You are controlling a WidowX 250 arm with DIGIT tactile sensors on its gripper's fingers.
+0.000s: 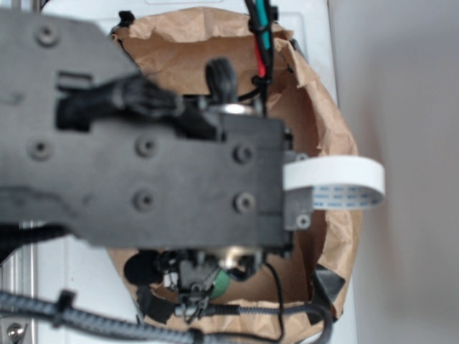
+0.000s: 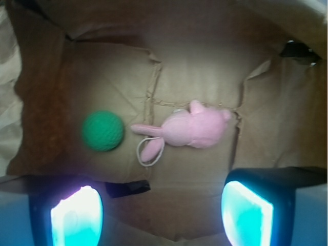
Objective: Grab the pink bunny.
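The pink bunny (image 2: 187, 129) lies on its side on the bottom of a brown paper bag (image 2: 205, 72), ears toward the left and a white string loop under them. My gripper (image 2: 161, 218) hangs above the bag's bottom, open, its two glowing cyan fingers (image 2: 77, 218) wide apart at the lower edge of the wrist view with nothing between them. The bunny is past the fingertips, roughly centred between them. In the exterior view the arm hides the bunny; the bag (image 1: 330, 122) and a sliver of the green ball show around it.
A green textured ball (image 2: 103, 130) rests just left of the bunny's ears; a sliver of the ball (image 1: 221, 288) peeks under the arm. The bag's walls rise on all sides. A black tape strip (image 2: 128, 188) sits near the left finger.
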